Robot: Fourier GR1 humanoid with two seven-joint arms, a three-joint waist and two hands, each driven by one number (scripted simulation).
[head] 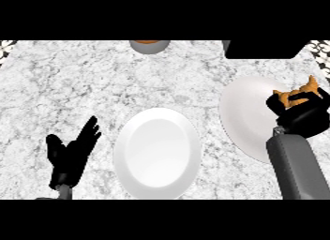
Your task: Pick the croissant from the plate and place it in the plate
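Holding the golden-brown, flaky croissant [301, 93] in curled fingers, the right hand [301, 112] sits over the right edge of the round white plate at the right [247, 110], likely so the pastry can be set down on it. The round white plate at the centre [157, 152] lies just beside to the left, with bare grey marbled desk [78, 79] between. The left hand [71, 152] rests open near the lower left, fingers up. A dark box [265, 49] and an orange-filled bowl [149, 46] stand along the far edge.
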